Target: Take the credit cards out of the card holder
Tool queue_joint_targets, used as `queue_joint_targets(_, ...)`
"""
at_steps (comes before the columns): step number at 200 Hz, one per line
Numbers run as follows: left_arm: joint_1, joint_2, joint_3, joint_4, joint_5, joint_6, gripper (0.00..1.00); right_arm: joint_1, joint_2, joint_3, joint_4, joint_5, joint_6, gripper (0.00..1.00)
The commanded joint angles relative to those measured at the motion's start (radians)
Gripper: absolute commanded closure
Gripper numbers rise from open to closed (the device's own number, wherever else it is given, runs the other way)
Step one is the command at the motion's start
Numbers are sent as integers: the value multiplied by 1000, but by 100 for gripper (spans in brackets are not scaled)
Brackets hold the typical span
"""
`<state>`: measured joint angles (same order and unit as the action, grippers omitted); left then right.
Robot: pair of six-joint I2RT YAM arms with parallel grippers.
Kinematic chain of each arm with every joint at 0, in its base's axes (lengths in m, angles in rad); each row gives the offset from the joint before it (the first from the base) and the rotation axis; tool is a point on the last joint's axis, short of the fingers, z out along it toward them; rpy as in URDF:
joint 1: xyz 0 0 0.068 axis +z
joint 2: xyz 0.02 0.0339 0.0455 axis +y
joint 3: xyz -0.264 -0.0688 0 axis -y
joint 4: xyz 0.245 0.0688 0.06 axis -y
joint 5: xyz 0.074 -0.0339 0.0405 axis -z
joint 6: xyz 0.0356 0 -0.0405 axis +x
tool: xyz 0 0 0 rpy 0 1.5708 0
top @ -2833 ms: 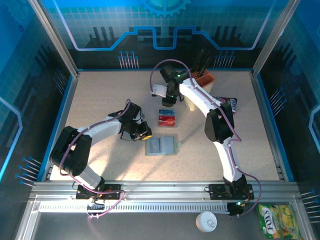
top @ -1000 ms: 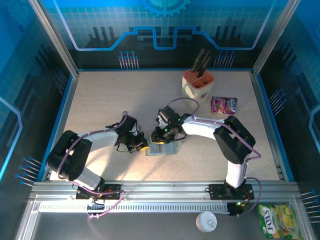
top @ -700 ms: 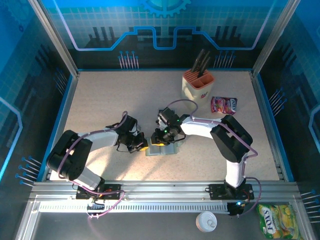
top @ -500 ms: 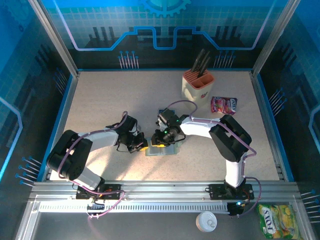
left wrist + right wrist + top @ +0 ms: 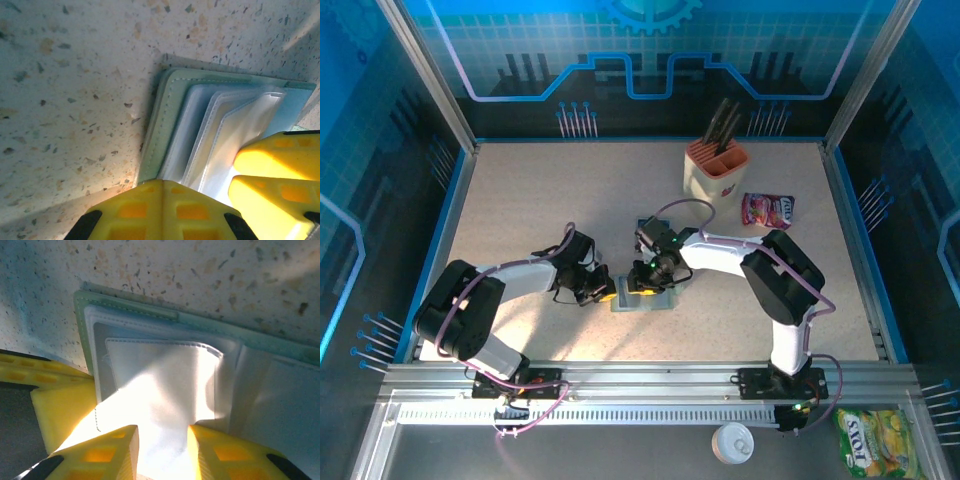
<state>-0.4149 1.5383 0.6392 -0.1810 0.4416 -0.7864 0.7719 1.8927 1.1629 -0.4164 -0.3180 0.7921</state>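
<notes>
Card holder (image 5: 653, 304): lies open and flat on the counter (image 5: 520, 200), a little near of the middle, between the ends of the two arms. Its grey-green cover (image 5: 167, 97) faces down and its clear sleeves face up.
Left jaws: closed, with nothing between them. Their yellow fingers (image 5: 160, 205) rest on the left edge of the card holder (image 5: 127, 304).
Right jaws: parted a little. One yellow finger (image 5: 107, 452) stands on each side of a clear sleeve (image 5: 160, 385) that lifts off the open holder and runs through the gap.
Jaws together: both pairs meet over the left half of the holder, just beside each other.
Credit cards (image 5: 647, 221): mostly hidden under the right arm. A bluish corner shows on the counter just far of the wrist, apart from the holder.
Knife block (image 5: 712, 172): upright at the far right, cream with an orange top, dark handles standing in it.
Snack packet (image 5: 768, 210): pink, lying flat just near and right of the block.
Outside the near rail: a yellow-green bag (image 5: 868, 440) at the right and a white round lid (image 5: 731, 442) beside it.
</notes>
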Motion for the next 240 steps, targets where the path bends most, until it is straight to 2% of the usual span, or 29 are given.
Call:
queue_joint_targets(1, 8, -1, -7, -50, -6, 6, 100, 8, -34, -14, -33, 28, -11, 66)
queue_joint_targets(46, 7, -1, -4, -55, -12, 2, 100, -17, -52, -62, 53, -3, -1, 66)
queue_joint_targets(97, 8, -4, 5, -74, -12, 5, 100, -47, -73, -154, 234, -80, 43, 67)
queue_joint_targets(145, 8, -56, 39, -114, -29, 4, 100, -63, -82, -217, 331, -104, 79, 67)
queue_joint_targets(190, 6, -131, 78, -114, -15, -19, 92, -71, -83, -252, 379, -115, 89, 67)
queue_joint_targets(216, 3, -103, 91, -63, 56, -40, 82, -78, -85, -277, 417, -126, 104, 67)
queue_joint_targets(240, -5, -59, 95, -43, 68, -48, 80, -89, -81, -311, 454, -138, 119, 67)
